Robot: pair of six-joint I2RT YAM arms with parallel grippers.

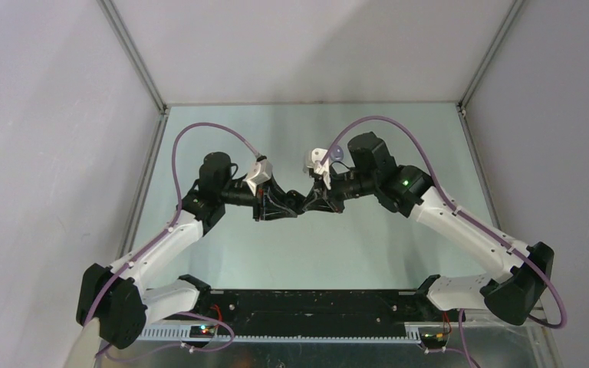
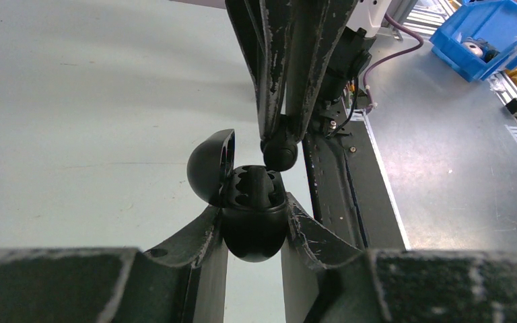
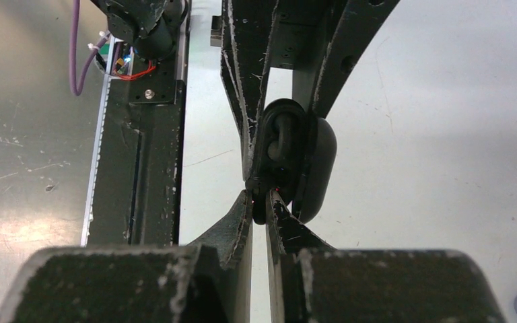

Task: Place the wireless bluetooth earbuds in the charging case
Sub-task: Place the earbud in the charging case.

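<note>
Left jaws, nearest our lens, clamp the open case point(image 2: 252, 235), its sockets facing the right jaws, which pinch a black bud point(image 2: 279, 153) just off them; we judge a short straight push would seat it.

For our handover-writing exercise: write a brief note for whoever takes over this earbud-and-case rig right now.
Grippers: the left gripper is shut on the black charging case, whose lid is open. The right gripper is shut on a black earbud, poised just above the open case.
Done: lid open, one bud picked up.
Left: seat this bud. It cannot be told whether another already sits inside.
</note>
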